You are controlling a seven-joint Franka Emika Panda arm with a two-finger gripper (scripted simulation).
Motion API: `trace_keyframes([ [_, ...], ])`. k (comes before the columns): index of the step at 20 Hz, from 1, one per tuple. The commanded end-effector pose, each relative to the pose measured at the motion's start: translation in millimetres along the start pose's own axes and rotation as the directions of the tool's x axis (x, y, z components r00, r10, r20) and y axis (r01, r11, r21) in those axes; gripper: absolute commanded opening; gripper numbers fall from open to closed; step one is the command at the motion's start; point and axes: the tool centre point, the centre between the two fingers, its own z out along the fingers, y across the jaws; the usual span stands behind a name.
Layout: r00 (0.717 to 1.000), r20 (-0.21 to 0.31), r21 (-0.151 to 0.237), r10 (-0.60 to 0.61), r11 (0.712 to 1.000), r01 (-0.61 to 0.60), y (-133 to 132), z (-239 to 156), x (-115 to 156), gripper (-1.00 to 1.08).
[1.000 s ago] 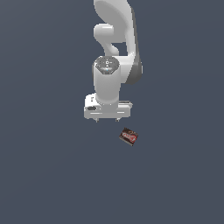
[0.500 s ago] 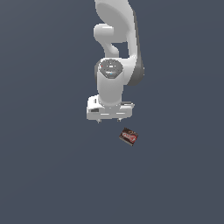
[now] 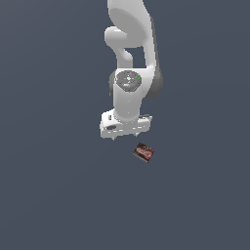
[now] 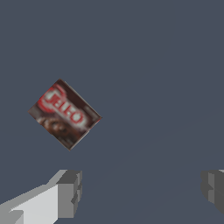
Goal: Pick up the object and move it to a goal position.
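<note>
The object (image 3: pixel 143 152), a small flat dark-brown box with a red-and-white label, lies face up on the plain grey-blue surface (image 3: pixel 58 195), turned at an angle so that its corners point along the exterior view's axes. In the wrist view we read red lettering on a white-edged band across the box (image 4: pixel 64 113), with darker brown print on the rest of its face. It rests flat, and nothing touches it.

Just beside it, toward the exterior view's upper left, we see the gripper (image 3: pixel 125 137) hanging from the white Panda arm (image 3: pixel 131 58), above the surface and apart from the box. Its jaws stand wide open and hold nothing. In the wrist view one grey finger pad (image 4: pixel 69 193) and its white housing show at one side and the other pad (image 4: pixel 213 187) at the far edge of the picture, with bare surface between them; the box lies outside that gap, straight above the first pad in the picture.

We see no other thing on the surface. Nothing stands between the gripper and the box, and open ground runs out from the box on every side to the edges of both views. The arm rises from the gripper toward the top of the exterior view, where its upper links leave the picture. No edge of the surface shows in either view.
</note>
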Motion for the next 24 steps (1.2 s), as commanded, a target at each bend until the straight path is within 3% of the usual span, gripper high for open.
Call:
trace_keyframes([
  [1, 0.999, -0.002, -0.001, -0.054, 0.999, 0.054, -6, 5, 3, 1.00],
  [5, 0.986, -0.007, -0.002, -0.165, 0.986, 0.165, -17, 14, 10, 1.00],
  [9, 0.954, -0.015, -0.003, -0.298, 0.955, 0.298, -32, 25, 17, 1.00],
  [17, 0.841, -0.033, -0.006, -0.539, 0.842, 0.539, -63, 47, 31, 1.00],
  [24, 0.748, -0.047, -0.010, -0.662, 0.749, 0.662, -82, 60, 37, 1.00],
])
